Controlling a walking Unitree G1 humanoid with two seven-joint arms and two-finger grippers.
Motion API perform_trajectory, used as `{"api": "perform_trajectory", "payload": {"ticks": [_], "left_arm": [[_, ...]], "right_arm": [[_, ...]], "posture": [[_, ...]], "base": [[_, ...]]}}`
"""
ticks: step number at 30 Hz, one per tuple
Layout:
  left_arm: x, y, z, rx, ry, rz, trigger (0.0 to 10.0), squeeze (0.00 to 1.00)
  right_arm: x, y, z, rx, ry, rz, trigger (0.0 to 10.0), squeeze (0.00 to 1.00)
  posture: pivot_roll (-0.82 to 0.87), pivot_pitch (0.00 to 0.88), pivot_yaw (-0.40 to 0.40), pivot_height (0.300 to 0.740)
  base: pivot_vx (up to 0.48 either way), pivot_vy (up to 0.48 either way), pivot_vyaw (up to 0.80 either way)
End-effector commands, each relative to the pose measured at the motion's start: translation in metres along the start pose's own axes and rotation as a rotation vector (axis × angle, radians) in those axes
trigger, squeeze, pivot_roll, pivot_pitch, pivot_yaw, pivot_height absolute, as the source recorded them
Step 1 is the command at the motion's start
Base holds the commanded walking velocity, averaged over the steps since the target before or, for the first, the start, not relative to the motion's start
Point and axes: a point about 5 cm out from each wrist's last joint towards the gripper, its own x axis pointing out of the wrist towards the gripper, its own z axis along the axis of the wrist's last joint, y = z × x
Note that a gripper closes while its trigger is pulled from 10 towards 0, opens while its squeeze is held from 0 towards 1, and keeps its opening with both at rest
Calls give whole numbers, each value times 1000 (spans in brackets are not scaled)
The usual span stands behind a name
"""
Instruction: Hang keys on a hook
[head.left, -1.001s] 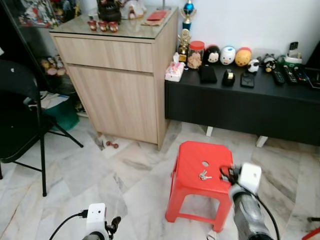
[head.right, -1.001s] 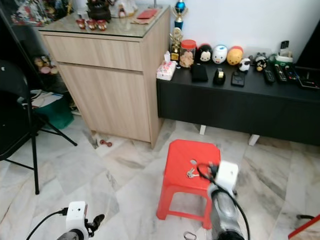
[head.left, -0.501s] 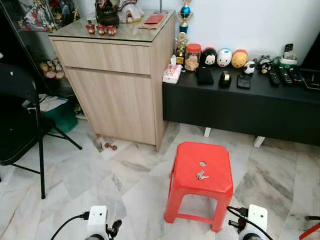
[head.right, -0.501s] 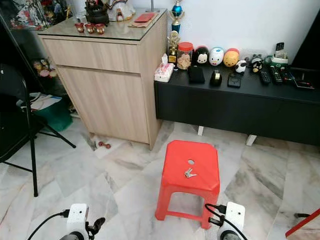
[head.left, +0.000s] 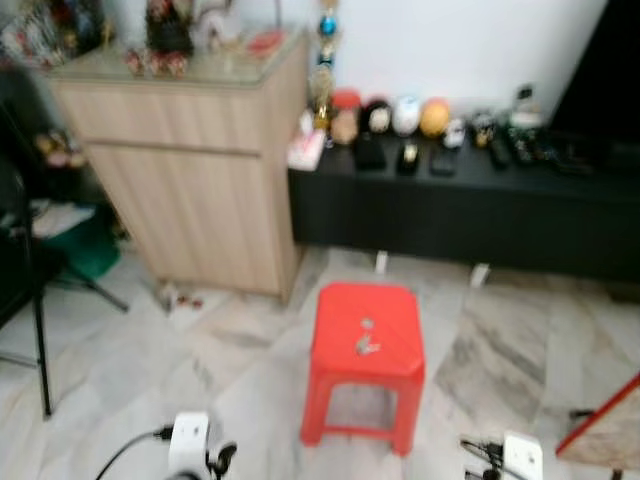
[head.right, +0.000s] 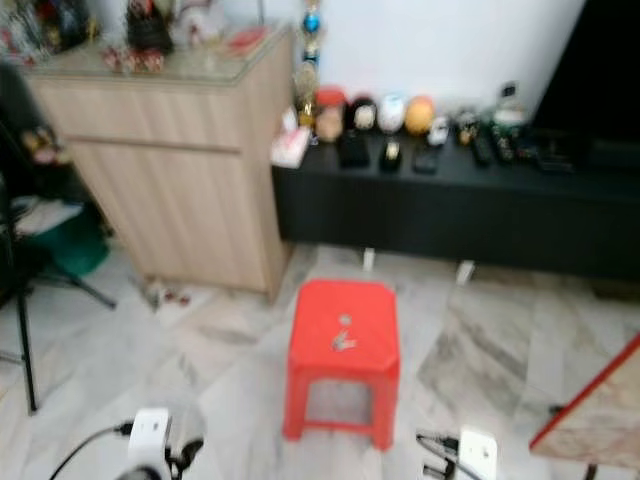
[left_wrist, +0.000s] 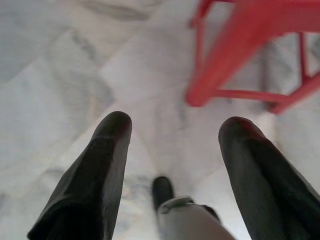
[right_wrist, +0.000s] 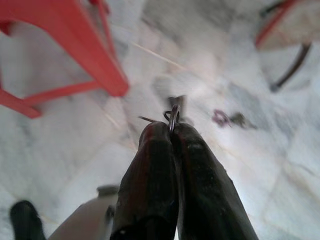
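A small bunch of silver keys (head.left: 366, 345) lies on the red plastic stool (head.left: 330, 340), while the right gripper (right_wrist: 172, 129), low over the marble floor (left_wrist: 45, 75), pinches a thin metal ring (right_wrist: 174, 116) and the left gripper (left_wrist: 172, 127) hangs spread apart, empty.

One red stool (head.left: 366, 338), one key bunch (head.left: 366, 346) on it, one cabinet (head.left: 190, 180)

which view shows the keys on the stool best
The left eye view: the keys lie small but whole on the red stool. The right eye view shows the same, equally blurred. Both wrist views catch the stool's legs.
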Motion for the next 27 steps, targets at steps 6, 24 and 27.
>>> {"api": "perform_trajectory", "payload": {"ticks": [6,24,27], "left_arm": [[-2,-1,-8,9,35,-4,10000,0],[-2,1,-6,2,28,9,10000,0],[-2,2,-7,-1,29,12,10000,0]], "right_arm": [[-3,-8,-9,-2,18,-3,10000,0],[-1,-2,-3,4,1,6,10000,0],[-1,-1,-3,7,6,7,10000,0]], "posture": [[13,0,17,740],[14,0,12,740],[14,0,12,740]], "base": [[0,-262,0],[0,-260,0],[0,-271,-169]]}}
